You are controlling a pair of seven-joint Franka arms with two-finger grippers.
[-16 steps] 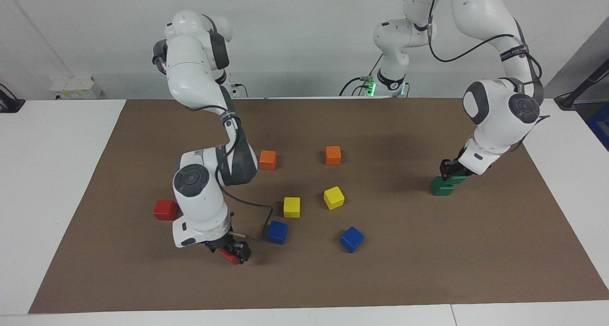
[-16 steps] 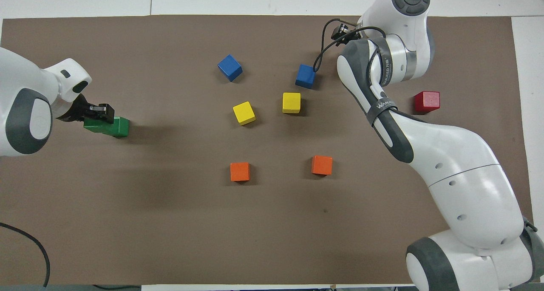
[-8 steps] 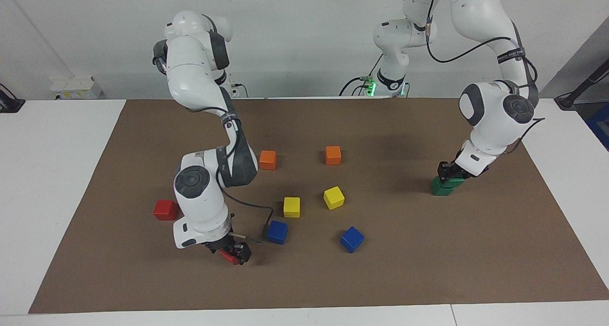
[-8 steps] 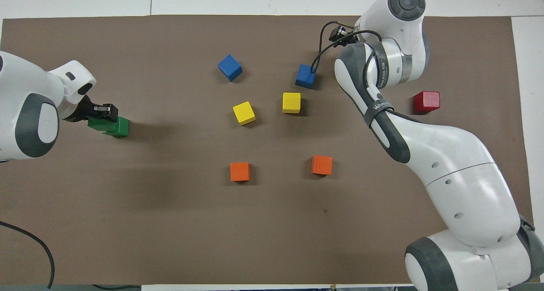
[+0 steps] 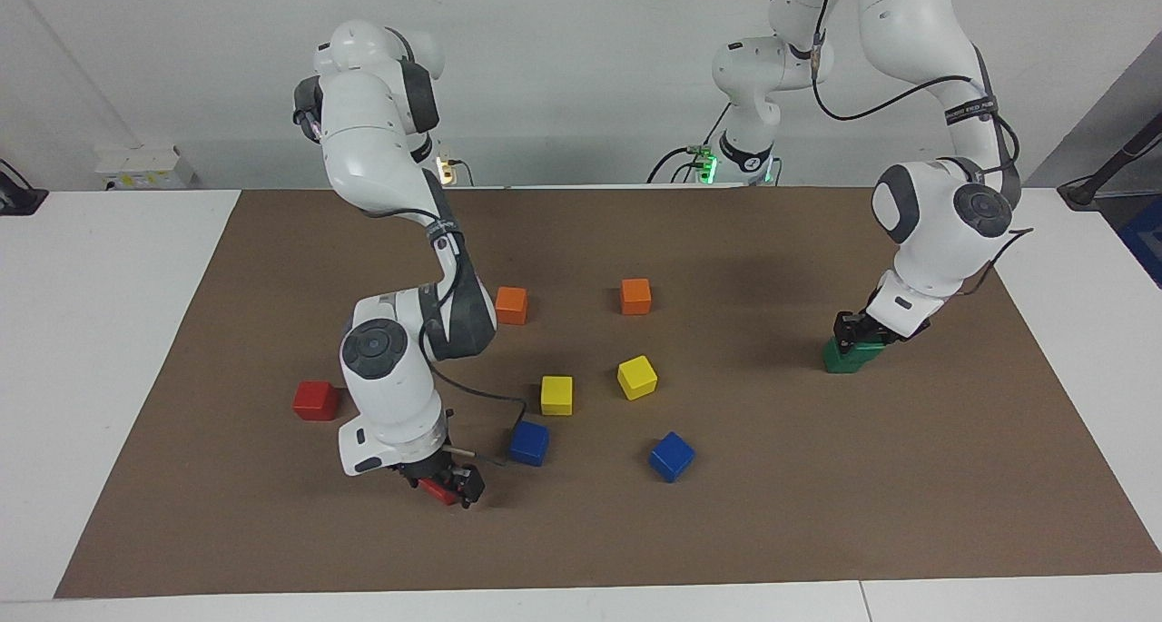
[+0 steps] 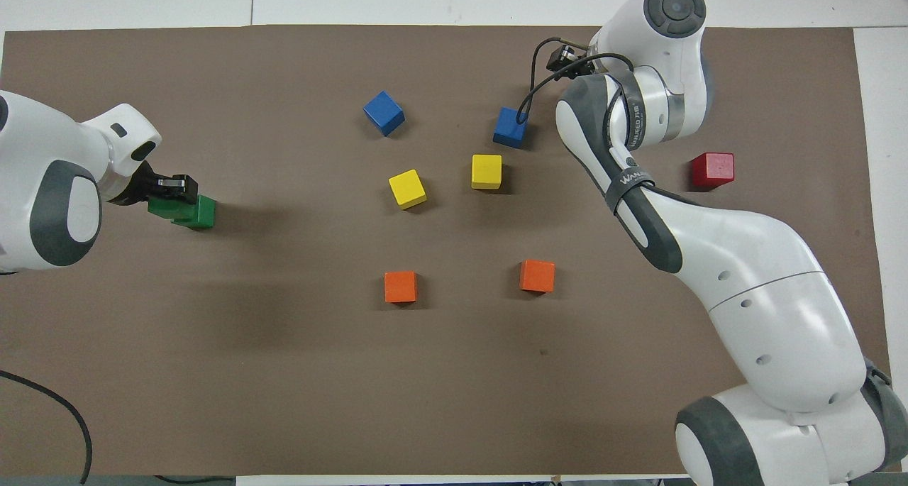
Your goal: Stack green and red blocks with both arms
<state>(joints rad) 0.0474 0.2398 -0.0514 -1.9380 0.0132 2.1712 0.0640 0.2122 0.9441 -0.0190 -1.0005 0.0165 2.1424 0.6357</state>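
Observation:
My left gripper [image 5: 857,328] is shut on a dark green block [image 5: 870,348] and holds it on or just over the second green block [image 5: 842,359], overlapping it but offset toward the left arm's end; I cannot tell whether they touch. Both green blocks show in the overhead view [image 6: 197,213] under the left gripper [image 6: 170,186]. My right gripper [image 5: 450,484] is open at a red block [image 5: 437,491], low over the mat beside a blue cube. In the overhead view that gripper is hidden under its own wrist. The second red block [image 5: 316,400] sits alone toward the right arm's end.
Two orange cubes [image 5: 511,305] [image 5: 635,296], two yellow cubes [image 5: 556,395] [image 5: 637,377] and two blue cubes [image 5: 528,443] [image 5: 672,457] lie mid-table on the brown mat [image 5: 817,495]. One blue cube is close beside my right gripper.
My left gripper has brought its green block in over the lower green block, so the two overlap more. My right wrist has shifted slightly with the gripper still open at the red block.

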